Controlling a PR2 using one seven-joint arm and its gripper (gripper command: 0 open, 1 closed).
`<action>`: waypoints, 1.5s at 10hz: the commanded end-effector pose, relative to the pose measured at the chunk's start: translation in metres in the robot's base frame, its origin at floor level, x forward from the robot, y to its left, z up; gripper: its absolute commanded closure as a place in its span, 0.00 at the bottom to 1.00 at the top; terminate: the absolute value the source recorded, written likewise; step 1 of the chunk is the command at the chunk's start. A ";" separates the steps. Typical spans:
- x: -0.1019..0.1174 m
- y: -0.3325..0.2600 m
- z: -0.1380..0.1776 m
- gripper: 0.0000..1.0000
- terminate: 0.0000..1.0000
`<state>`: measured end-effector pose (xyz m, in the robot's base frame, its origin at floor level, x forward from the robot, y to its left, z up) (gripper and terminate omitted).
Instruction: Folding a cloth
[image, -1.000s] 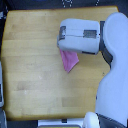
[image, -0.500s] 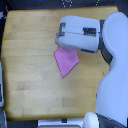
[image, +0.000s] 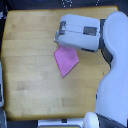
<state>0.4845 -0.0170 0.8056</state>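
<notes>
The pink-magenta cloth (image: 66, 61) lies flat on the wooden tabletop (image: 30, 55), near the middle, ending in a point toward the bottom of the exterior view. Its upper edge runs under my arm's grey-white housing (image: 80, 32). My gripper (image: 59, 40) is at the housing's left end, directly over the cloth's upper corner. Its fingers are hidden by the housing, so I cannot tell whether they are open or shut, or whether they hold the cloth.
The robot's white body (image: 115, 85) covers the exterior view's right side and overlaps the table's right edge. Dark equipment (image: 2, 90) stands past the table's left edge. The table's near edge runs along the bottom of the view.
My arm has moved slightly toward the top of the view. More of the cloth shows now; it has gone from a narrow strip to a wider flat shape.
</notes>
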 end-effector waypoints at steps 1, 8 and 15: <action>0.039 -0.011 0.044 0.00 0.00; 0.087 -0.063 0.121 0.00 0.00; 0.103 -0.174 0.172 0.00 0.00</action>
<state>0.5775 -0.1121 0.9505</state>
